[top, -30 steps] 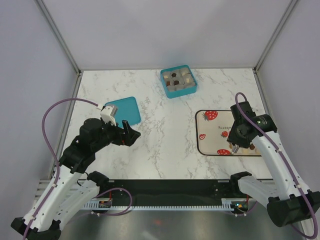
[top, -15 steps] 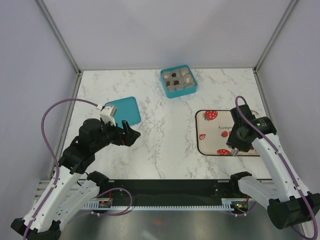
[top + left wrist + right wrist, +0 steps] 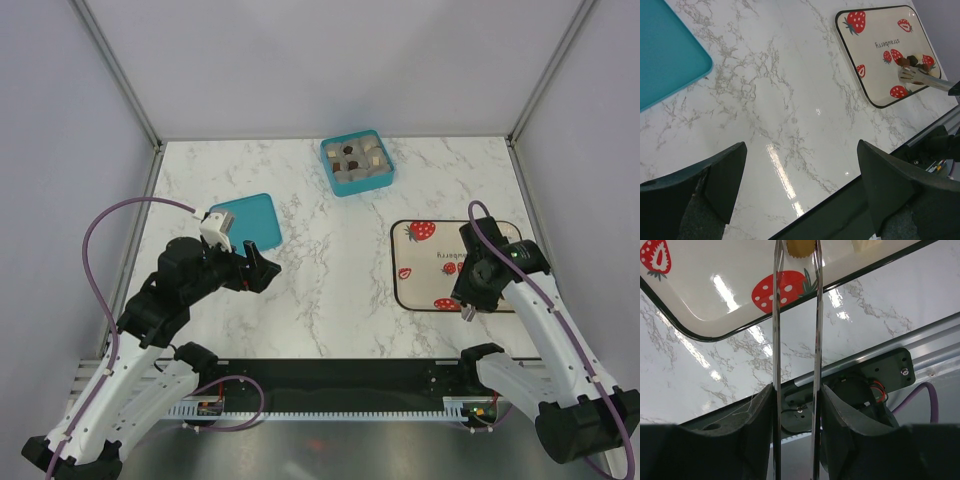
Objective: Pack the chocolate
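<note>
From where I stand, the table lies open through its middle from six up to the box at twelve. The lid blocks ten. The tray fills three, and the right gripper with its tweezers crowds four.

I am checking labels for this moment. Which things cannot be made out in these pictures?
- Right wrist view: the tan candy between the tweezers is cut off by the top edge.
- Top view: the right gripper hides the candies on the tray; those in the box are too small to count.
- Left wrist view: the lid is cut off by the left edge.
</note>
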Controlling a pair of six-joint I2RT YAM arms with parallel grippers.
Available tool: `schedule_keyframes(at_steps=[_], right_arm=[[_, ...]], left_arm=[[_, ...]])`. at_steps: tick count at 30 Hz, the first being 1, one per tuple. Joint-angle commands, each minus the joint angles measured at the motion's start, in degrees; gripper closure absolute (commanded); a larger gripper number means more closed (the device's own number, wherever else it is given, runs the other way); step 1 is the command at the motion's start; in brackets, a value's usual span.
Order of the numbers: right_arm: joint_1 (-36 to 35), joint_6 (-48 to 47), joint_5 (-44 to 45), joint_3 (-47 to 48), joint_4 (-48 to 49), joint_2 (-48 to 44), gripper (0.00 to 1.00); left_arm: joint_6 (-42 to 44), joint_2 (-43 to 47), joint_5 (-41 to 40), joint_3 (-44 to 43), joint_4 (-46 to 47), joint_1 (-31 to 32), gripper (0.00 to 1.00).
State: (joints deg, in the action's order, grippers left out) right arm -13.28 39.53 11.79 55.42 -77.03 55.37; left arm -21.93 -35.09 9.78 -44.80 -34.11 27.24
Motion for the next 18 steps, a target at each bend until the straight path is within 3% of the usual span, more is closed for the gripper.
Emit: schedule_keyframes(at_steps=[1,10,18], right_arm=[[0.2,-0.9,-3.3,-0.1,-0.8,-1.1,0.53],[0.1,-3.1,-5.1,-0.2,3.3,-0.2,0.60],[0.1,-7.5,-6.2,10.7,4.2,5.5,0.67]], left_arm=[[2.0,0.3,0.9,0.1,2.0,0.0,0.01],[2.0,-0.1,0.8,0.1,1.9,0.0,0.01],[2.0,-0.2,0.6,0.1,2.0,0.0,0.01]])
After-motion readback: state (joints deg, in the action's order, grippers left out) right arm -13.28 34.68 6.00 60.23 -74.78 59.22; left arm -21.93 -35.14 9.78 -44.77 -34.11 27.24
